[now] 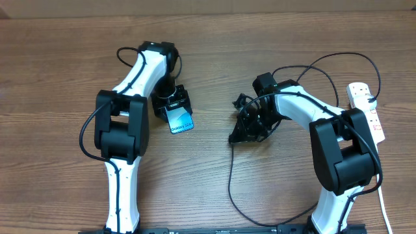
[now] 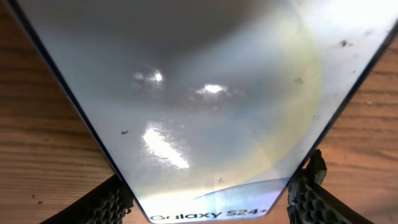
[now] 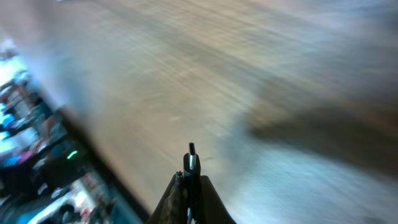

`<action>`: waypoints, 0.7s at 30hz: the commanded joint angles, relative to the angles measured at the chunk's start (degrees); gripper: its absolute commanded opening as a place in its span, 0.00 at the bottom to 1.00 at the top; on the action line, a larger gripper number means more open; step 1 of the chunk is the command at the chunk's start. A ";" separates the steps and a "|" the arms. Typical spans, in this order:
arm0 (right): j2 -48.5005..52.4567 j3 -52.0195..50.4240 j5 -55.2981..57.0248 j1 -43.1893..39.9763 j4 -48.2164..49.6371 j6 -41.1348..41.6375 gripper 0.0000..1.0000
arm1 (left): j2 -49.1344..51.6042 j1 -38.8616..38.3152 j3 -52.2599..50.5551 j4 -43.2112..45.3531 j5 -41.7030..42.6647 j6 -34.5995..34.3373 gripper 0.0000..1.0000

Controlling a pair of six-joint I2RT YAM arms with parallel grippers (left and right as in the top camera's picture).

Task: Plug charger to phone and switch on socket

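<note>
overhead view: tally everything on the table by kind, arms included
robot arms: 2 (left arm, right arm)
phone: 1
charger cable: 1
power strip: 1
total: 5

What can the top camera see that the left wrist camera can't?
Only the top camera shows the left arm, the right arm, the white socket at the right edge, and the black charger cable looping over the table. Only the left wrist camera shows, close up, the left tool with its fingers either side of the phone. Both show the phone and the wooden table.
</note>
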 commanded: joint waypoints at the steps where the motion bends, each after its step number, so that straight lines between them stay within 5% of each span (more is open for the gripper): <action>1: 0.26 0.52 -11.85 0.22 0.35 -7.17 0.04 | 3.89 0.92 1.05 0.79 7.67 5.84 0.66; 7: 0.26 0.52 -8.74 0.15 0.87 -6.29 0.05 | 3.89 0.98 1.25 0.59 4.50 5.31 0.69; 17: 0.26 0.55 13.00 0.13 2.23 6.25 0.17 | 3.89 0.52 1.25 6.34 2.93 1.84 1.00; 19: 0.26 0.55 18.53 0.15 2.16 8.96 0.23 | 3.89 0.00 1.25 7.50 2.75 0.94 1.00; 21: 0.26 0.55 23.74 0.15 2.01 11.65 0.43 | 3.89 -0.76 1.25 7.65 -0.02 -3.43 1.00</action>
